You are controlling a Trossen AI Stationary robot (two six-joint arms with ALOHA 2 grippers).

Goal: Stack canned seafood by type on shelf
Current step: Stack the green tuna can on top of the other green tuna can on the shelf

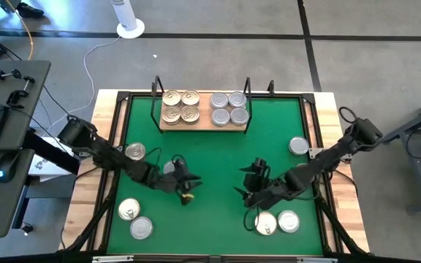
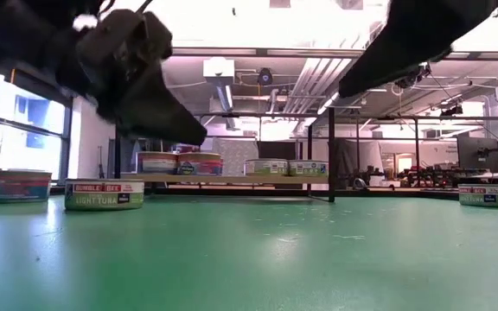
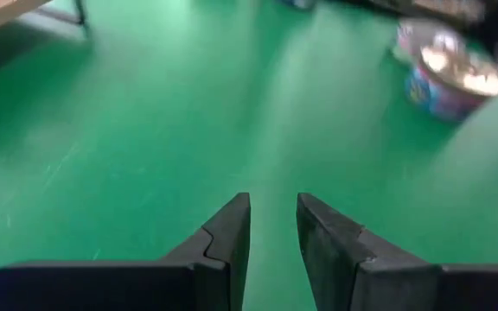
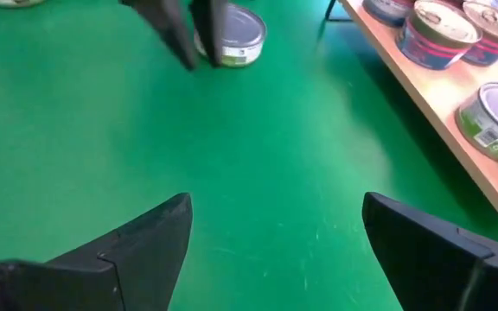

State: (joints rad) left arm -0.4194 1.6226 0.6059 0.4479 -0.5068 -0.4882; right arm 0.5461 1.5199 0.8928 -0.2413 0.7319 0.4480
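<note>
The shelf [image 1: 203,120] stands at the mat's far edge. Several gold-lidded cans [image 1: 180,107] sit on its left half and several silver-lidded cans [image 1: 229,108] on its right half. Loose cans rest on their bases on the green mat: one under my left arm [image 1: 135,152], two at the near left [image 1: 134,219], one at the far right [image 1: 299,146], and two at the near right [image 1: 278,222]. My left gripper [image 3: 273,203] hovers over the mat's middle left, with a narrow gap and nothing in it. My right gripper [image 4: 275,207] hovers at the middle right, wide open and empty.
The green mat [image 1: 218,157] between the two grippers is bare. Black uprights [image 2: 331,155] stand at the shelf's ends. The table's wooden border [image 1: 108,124] frames the mat. In the right wrist view, my left arm's fingers [image 4: 175,30] show in front of a can [image 4: 242,36].
</note>
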